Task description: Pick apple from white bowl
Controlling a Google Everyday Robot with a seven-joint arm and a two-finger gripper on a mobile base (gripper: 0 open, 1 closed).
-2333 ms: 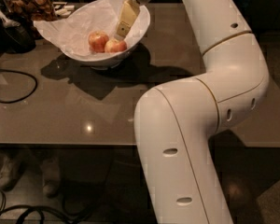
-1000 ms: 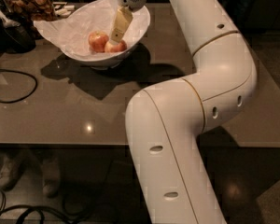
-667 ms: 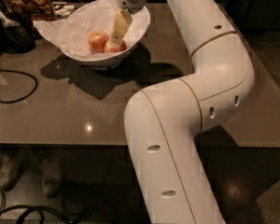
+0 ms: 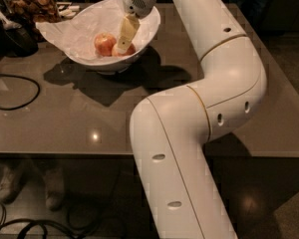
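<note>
The white bowl (image 4: 150, 28), lined with crinkled white paper, stands at the back left of the brown table. Two apples lie in it side by side. The paler apple (image 4: 104, 44), yellow-orange with a pink blush, is on the left and in plain sight. The deeper red apple (image 4: 131, 50) is on the right, mostly hidden behind my gripper. My gripper (image 4: 123, 43) reaches down into the bowl from the upper right, its tip in front of the red apple. Nothing is lifted.
A jar of brown snacks (image 4: 34, 5) and a dark object (image 4: 10, 36) stand left of the bowl. A black cable (image 4: 20, 91) loops on the table's left. My arm's elbow (image 4: 229, 93) hangs over the table's right half. The table's front edge (image 4: 65, 154) is close.
My gripper has moved left and down, deeper into the bowl towards the apples. The arm's elbow has swung left. The apples and the bowl have not moved.
</note>
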